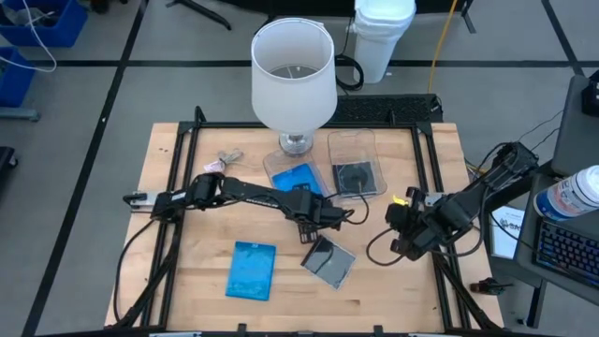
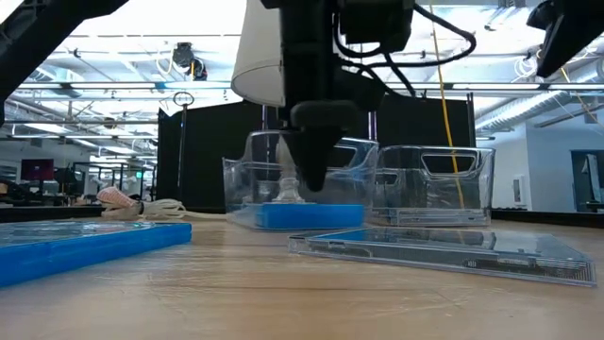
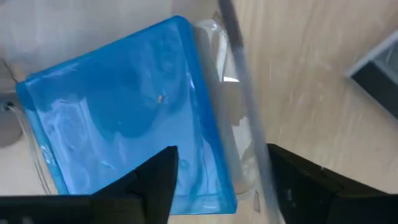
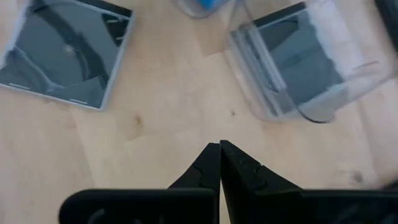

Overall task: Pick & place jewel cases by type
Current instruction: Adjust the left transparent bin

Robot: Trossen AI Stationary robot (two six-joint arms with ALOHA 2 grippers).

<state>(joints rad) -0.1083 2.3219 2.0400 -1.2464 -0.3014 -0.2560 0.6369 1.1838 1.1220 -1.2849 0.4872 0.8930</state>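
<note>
Lower left: blue jewel case (image 1: 252, 271) lies flat on the table (image 1: 187, 281).
Centre: left gripper (image 1: 323, 220) hangs spread over the left tub (image 1: 298, 178), a blue case (image 3: 124, 118) inside; smoky case (image 1: 328, 259) below.
Right: right gripper (image 4: 220, 151) pressed together, moving.
Risk: fingers may clip the tub wall.
Hidden: lamp (image 1: 293, 80) covers the tub's far end.

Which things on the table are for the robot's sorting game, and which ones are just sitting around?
For the job:
- blue jewel case in the left tub
- blue jewel case on the table
- grey jewel case on the table
- grey jewel case in the right tub
- two clear tubs

Just lying about:
- white lamp
- small pinkish lump
</note>
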